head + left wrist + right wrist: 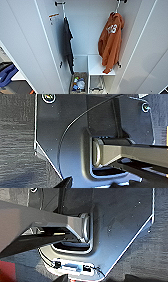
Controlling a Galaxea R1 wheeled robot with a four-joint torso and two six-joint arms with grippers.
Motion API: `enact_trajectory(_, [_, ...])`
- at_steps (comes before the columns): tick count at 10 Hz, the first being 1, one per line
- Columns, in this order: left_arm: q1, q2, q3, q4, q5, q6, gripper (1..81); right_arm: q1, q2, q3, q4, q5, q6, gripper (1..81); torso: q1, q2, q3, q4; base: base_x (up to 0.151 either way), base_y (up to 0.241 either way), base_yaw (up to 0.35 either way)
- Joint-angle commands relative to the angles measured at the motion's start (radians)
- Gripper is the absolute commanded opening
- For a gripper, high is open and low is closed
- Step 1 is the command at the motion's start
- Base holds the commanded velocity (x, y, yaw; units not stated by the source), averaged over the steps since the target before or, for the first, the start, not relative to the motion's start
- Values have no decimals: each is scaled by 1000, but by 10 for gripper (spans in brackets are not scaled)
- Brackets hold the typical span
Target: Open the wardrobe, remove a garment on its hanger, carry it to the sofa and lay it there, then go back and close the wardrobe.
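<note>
The wardrobe (87,32) stands open in the head view, its left door (25,42) and right door (150,50) swung wide. The garment (110,42), a burnt-orange hoodie with white letters, hangs inside on the right, its lower edge brushing a white shelf. The hook of its thin white hanger (116,9) rises to a dark peg at the top. No gripper touches it. Both wrist views show dark floor and the robot's own plate and bar.
A dark garment (67,42) hangs inside on the left. A white shelf (96,66) sits low on the right, and a basket (78,83) of small items stands on the wardrobe floor. Something blue and upholstered (7,74) lies beyond the left door.
</note>
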Motion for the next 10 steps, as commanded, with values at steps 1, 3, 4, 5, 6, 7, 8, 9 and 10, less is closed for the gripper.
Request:
enact_trajectory(1, [-26, -3, 1, 10, 55, 5, 811, 20, 3, 5, -9, -45, -2, 811, 0, 0, 0, 0, 81, 0, 0])
enact_trajectory(3, [-24, -3, 1, 10, 55, 5, 811, 17, 3, 7, -6, -45, -2, 811, 0, 0, 0, 0, 81, 0, 0])
enact_trajectory(4, [-24, -3, 1, 10, 55, 5, 811, 15, 3, 7, -6, -44, -2, 811, 0, 0, 0, 0, 86, 0, 0])
enact_trajectory(5, [-24, -3, 1, 10, 55, 5, 811, 17, 3, 5, -5, -45, -2, 811, 0, 0, 0, 0, 86, 0, 0])
enact_trajectory(6, [-24, -5, 1, 12, 55, 5, 811, 18, 3, 5, -3, -45, -2, 811, 0, 0, 0, 0, 86, 0, 0])
enact_trajectory(7, [-24, -3, 1, 12, 55, 5, 811, 18, 3, 5, -5, -45, -2, 811, 0, 0, 0, 0, 86, 0, 0])
enact_trajectory(8, [-21, -3, 1, 12, 54, 5, 811, 17, 3, 7, -9, -45, -2, 811, 0, 0, 0, 0, 87, 0, 0])
enact_trajectory(9, [-21, -3, 1, 12, 54, 5, 811, 15, 3, 7, -12, -45, -3, 811, 0, 0, 0, 0, 87, 0, 0])
enact_trajectory(10, [-20, -3, 2, 10, 54, 5, 811, 15, 3, 7, -12, -45, -3, 811, 0, 0, 0, 0, 87, 0, 0])
